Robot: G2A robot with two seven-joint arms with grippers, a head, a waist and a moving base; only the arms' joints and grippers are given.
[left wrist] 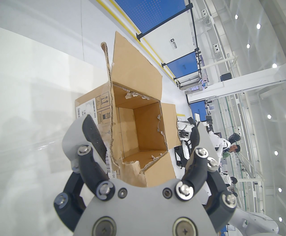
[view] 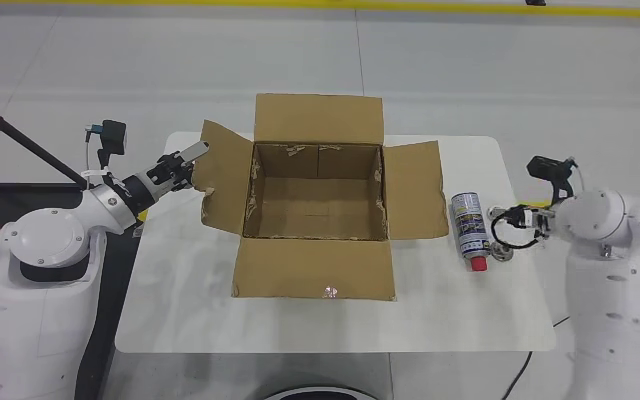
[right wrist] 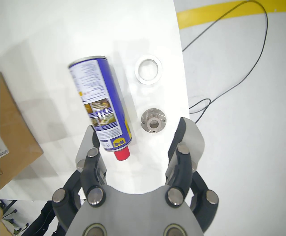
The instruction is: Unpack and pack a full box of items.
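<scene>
I see the brown cardboard box (view: 313, 268) in the middle of the white surface (view: 300, 320). All four flaps are folded outward, and the bare cardboard floor inside is showing. Torn paper edges run along the inner rim.

The left gripper (left wrist: 143, 125) is at the left side of the box, just beside the outer edge of the left flap (view: 225, 180). Its jaws stand wide apart and hold nothing. In the left wrist view the edge of this flap runs close to one finger, but I cannot tell if they touch.

To the right of the box, a blue and silver spray can (right wrist: 100, 105) with a red cap lies on its side on the surface. It is near the right flap but apart from it, and the cap end is turned toward the robot's side. A small round metal flange (right wrist: 146, 118) with a centre hole lies just beside the cap end. A flat white ring (right wrist: 137, 71) lies farther along, beside the body of the can. Neither one touches the can.

The right gripper (right wrist: 137, 128) is over this group with its jaws wide apart, also holding nothing. In the right wrist view one finger is near the red cap. Beyond the edge of the surface, a yellow stripe (right wrist: 212, 15) crosses the floor.
</scene>
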